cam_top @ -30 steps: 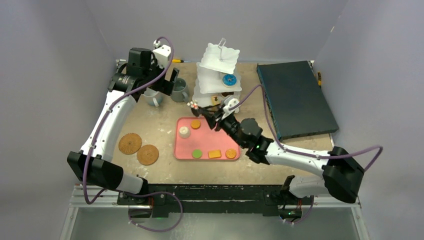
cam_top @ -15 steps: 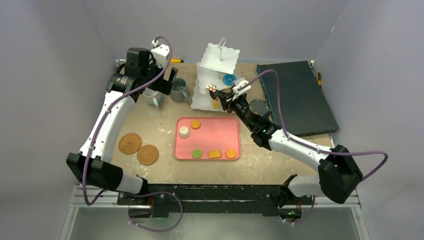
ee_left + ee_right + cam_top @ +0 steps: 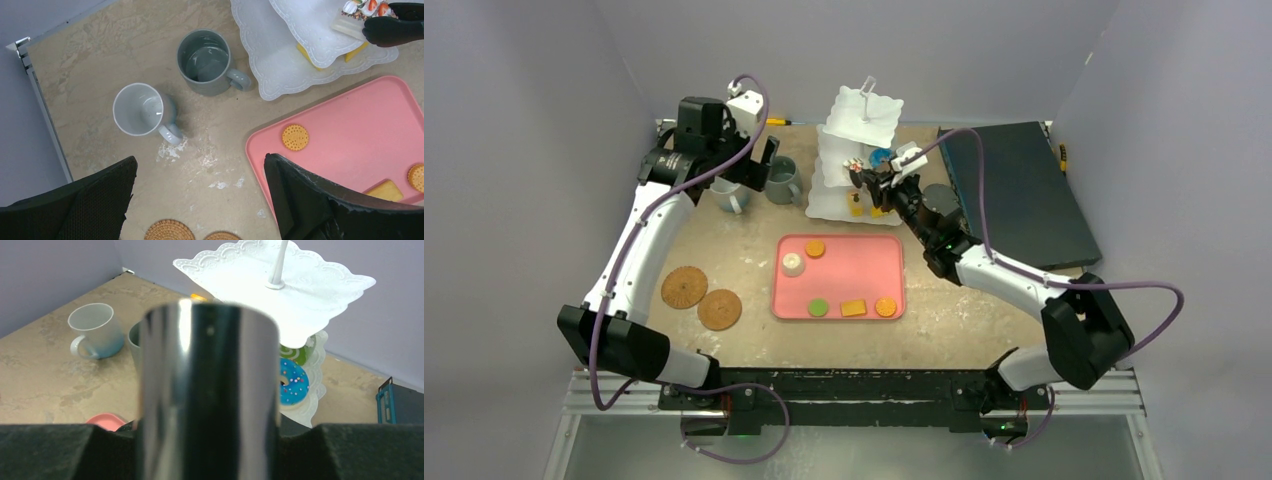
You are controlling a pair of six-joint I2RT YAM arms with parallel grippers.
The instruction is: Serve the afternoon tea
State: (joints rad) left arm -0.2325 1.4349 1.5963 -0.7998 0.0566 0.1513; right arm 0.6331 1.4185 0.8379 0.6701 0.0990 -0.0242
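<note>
The white three-tier stand (image 3: 864, 110) stands at the back middle, with a blue donut (image 3: 882, 157) on its middle tier. My right gripper (image 3: 900, 193) is shut on black tongs (image 3: 210, 390). Their tips hold a strawberry-topped pastry (image 3: 362, 7) at the stand's middle tier. My left gripper (image 3: 200, 160) is open and empty, high above the white mug (image 3: 138, 108) and the grey mug (image 3: 205, 60). Two cork coasters (image 3: 684, 287) (image 3: 720, 309) lie at the left. Several pastries, one a round biscuit (image 3: 815, 248), lie on the pink tray (image 3: 849, 270).
A dark flat box (image 3: 1014, 195) fills the back right. A yellow pastry (image 3: 305, 50) lies on the stand's bottom tier. Walls close the table on three sides. The mugs stand just left of the stand.
My right arm carried the tongs and the pastry from the tray's far edge rearward to the stand's middle tier. The left arm has not moved.
</note>
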